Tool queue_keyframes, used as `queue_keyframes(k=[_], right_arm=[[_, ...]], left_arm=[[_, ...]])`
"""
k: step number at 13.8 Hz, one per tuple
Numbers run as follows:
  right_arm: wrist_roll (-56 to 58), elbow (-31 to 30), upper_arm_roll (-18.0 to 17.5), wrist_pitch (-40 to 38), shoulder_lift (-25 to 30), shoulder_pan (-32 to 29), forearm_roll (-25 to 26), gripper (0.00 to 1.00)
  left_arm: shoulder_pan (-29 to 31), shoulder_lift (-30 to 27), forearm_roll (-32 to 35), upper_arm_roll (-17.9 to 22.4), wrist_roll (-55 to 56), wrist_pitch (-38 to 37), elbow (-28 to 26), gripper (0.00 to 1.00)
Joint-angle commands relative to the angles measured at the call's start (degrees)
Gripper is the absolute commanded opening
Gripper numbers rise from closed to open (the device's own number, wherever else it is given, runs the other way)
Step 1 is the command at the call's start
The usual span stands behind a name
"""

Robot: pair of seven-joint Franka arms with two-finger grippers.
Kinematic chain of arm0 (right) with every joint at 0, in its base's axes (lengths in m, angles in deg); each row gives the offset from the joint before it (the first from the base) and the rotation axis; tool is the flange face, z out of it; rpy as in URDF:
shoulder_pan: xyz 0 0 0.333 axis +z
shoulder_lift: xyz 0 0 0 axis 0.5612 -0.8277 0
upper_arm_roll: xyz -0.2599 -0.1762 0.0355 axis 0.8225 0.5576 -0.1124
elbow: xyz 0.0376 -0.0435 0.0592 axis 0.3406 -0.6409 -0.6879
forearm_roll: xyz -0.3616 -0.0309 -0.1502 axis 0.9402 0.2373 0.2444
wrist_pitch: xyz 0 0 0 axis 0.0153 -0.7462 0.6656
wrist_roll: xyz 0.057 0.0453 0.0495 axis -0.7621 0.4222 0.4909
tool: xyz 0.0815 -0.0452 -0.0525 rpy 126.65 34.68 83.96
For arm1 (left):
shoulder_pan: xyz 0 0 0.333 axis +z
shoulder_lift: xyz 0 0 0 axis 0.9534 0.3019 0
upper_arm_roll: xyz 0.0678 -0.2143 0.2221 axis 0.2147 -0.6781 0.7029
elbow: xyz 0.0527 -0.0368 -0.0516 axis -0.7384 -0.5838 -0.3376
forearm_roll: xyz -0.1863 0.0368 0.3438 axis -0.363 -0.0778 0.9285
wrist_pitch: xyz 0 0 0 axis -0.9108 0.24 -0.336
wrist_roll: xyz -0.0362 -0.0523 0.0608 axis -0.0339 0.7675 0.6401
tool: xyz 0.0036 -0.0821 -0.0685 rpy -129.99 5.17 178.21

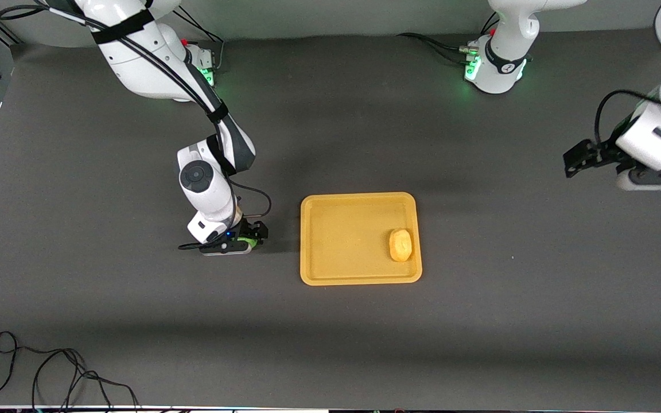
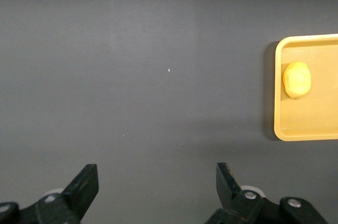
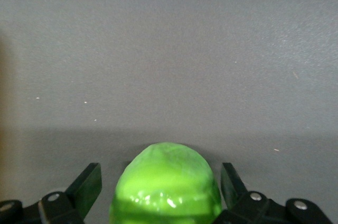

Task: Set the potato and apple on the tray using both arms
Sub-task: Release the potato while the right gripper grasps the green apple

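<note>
Right gripper (image 3: 161, 184) spread low around apple (image 3: 166, 184).

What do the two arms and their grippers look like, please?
Both arms are white, rounded and jointed, with dark grey round joint caps, black bands and loose black cables. Their bases glow green. The left gripper and the right gripper have black wedge-shaped fingers with silver screws.
</note>
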Motion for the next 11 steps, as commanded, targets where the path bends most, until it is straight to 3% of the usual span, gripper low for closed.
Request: queue_keyframes(k=[1,2,3,5,8,11], right_arm=[[-0.66,1.28,0.30,-0.06,-0.49,0.39,-0.32,0.95],[-0.40,1.19,0.30,-0.32,-0.49,0.39,-0.32,0.86],[-0.22,1.10,0.30,-0.58,-0.40,0.30,-0.32,0.70],[-0.05,1.01,0.30,-1.81,0.39,0.30,-0.32,0.57],[-0.05,4.86,0.30,-12.23,4.68,0.21,-0.32,0.57],[-0.92,14.34,0.56,-28.13,8.29,0.12,-0.41,0.57]], left_arm=[[1.16,-2.77,-0.40,1.56,-6.33,5.86,-5.67,1.00],[1.08,-3.82,-1.97,2.45,-7.40,8.16,-7.18,1.00],[1.16,-3.91,-3.72,2.80,-7.68,7.58,-7.10,1.00],[1.16,-3.65,-3.83,2.89,-8.21,7.31,-7.28,1.00],[1.07,-0.50,-3.65,2.89,-8.21,9.76,-6.84,1.00],[1.07,-0.83,-3.22,2.89,-9.87,8.98,-6.84,1.00]])
